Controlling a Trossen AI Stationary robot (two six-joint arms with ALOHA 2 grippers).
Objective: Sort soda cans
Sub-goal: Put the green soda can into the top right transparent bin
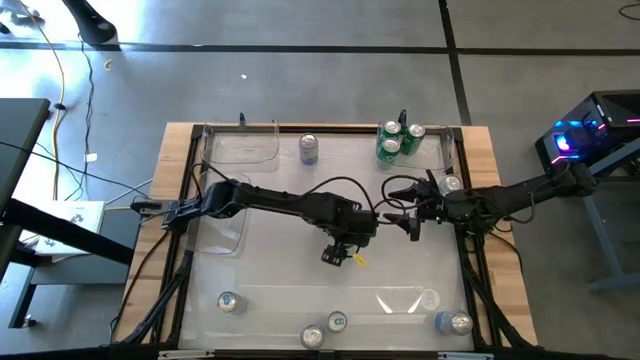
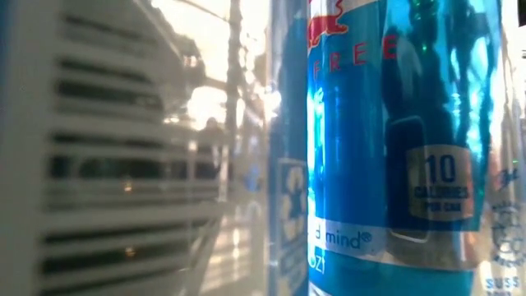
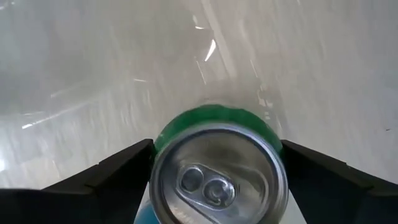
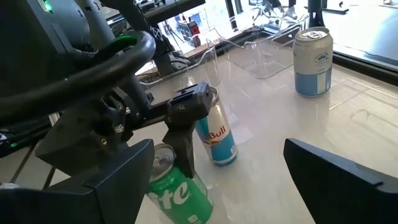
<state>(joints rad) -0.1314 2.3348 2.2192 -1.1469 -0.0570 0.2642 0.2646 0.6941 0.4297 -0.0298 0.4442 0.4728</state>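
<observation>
Green can [image 3: 217, 168] framed between the left end effector [image 1: 340, 255] fingers at frame centre, jaws spread, grip uncertain. Three green cans [image 1: 398, 140] grouped upper right; blue can [image 1: 309, 148] upper centre; four [image 1: 335, 322] scattered along the bottom edge. Right end effector [image 1: 412, 218] released, empty. Sorting judged under halfway.

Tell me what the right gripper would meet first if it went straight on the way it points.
The right gripper would likely meet the tilted green can at the left gripper, or the blue can just beyond; depth is unclear.
</observation>
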